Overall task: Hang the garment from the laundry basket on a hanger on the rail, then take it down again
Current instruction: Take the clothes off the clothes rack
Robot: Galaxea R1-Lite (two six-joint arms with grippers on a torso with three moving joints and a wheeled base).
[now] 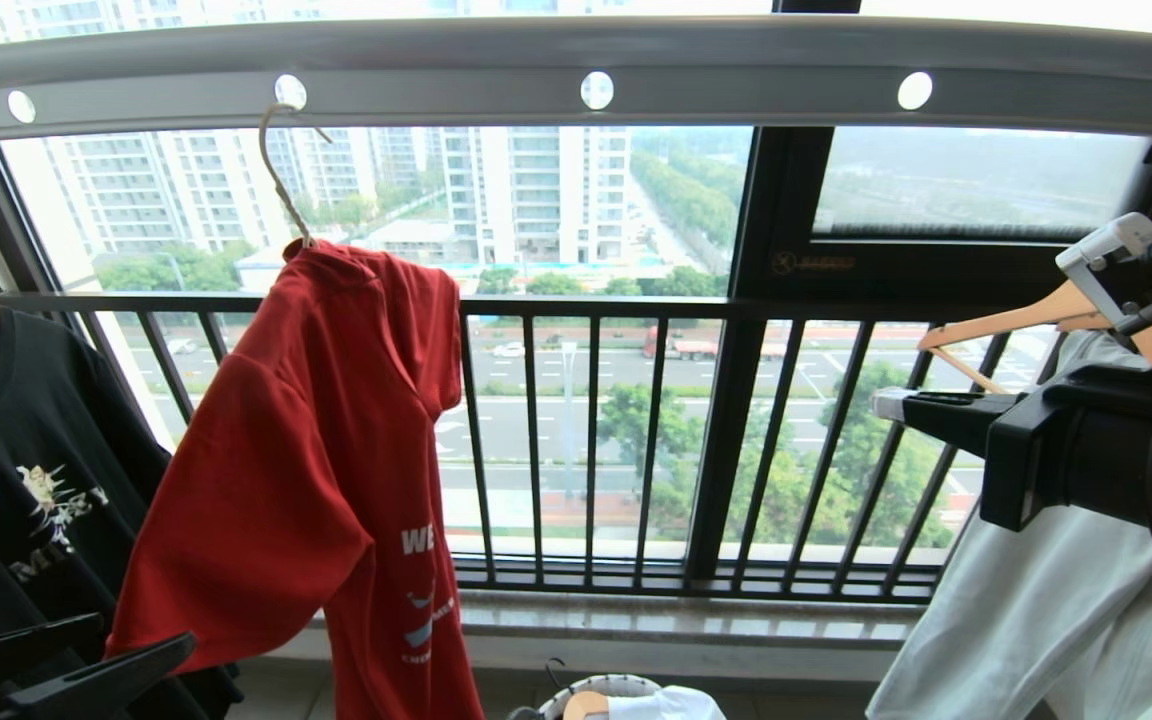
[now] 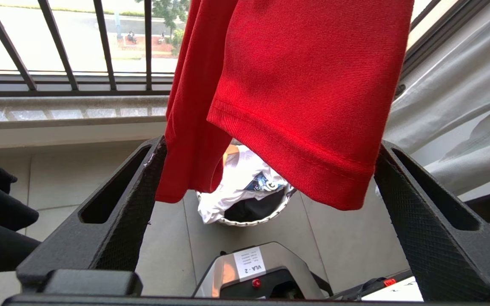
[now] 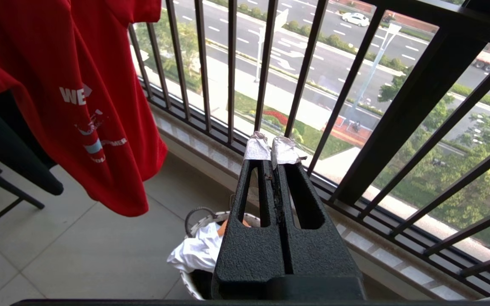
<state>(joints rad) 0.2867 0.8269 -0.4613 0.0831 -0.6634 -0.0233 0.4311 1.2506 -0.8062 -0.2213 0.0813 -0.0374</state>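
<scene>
- Garment (image 1: pixel 306 470) hangs on the hanger (image 1: pixel 281 170) from the rail (image 1: pixel 576 70).
- left gripper (image 2: pixel 266 178) sits nearest, spread wide under its hem.
- right gripper (image 3: pixel 272 148), pressed together, is well apart.

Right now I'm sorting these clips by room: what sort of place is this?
Probably a high-rise flat's enclosed laundry balcony: a grey rail carries hung clothes, including a red T-shirt, a black window railing overlooks streets far below, and a laundry basket sits on the tiled floor.
</scene>
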